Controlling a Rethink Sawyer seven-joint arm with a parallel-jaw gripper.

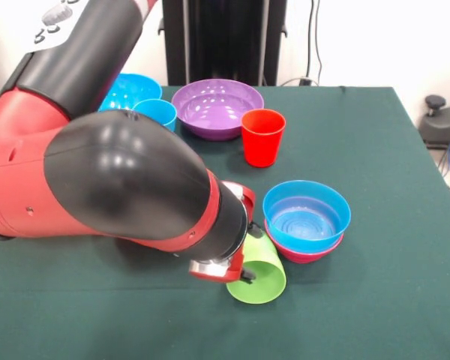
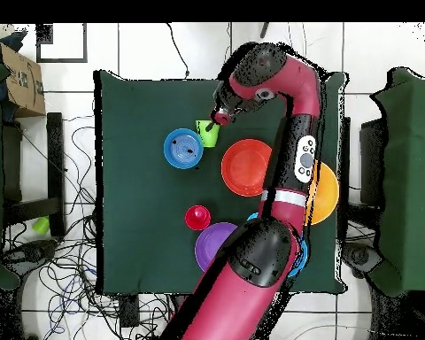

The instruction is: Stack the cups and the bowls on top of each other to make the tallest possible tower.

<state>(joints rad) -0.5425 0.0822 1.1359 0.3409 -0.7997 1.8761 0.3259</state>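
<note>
The lime green cup [image 1: 259, 276] is tipped on its side, mouth towards the camera, just left of the tower. My gripper [image 1: 244, 274] is at the cup's rim and is open, with the wrist hiding most of the fingers. The overhead view shows the gripper [image 2: 220, 118] beside the green cup [image 2: 206, 132]. The tower is the small blue bowl [image 1: 306, 213] nested in the small magenta bowl [image 1: 304, 251]. The red cup [image 1: 262, 136], purple bowl [image 1: 217, 107], light blue cup [image 1: 157, 112] and large blue bowl [image 1: 127, 90] stand at the back. The red-orange bowl [image 2: 246, 166] and yellow-orange bowl [image 2: 324, 190] show overhead.
My arm [image 1: 112, 180] lies low over the left half of the green table [image 1: 375, 300] and hides what is behind it. A cardboard box [image 2: 21, 80] and cables lie on the floor beside the table.
</note>
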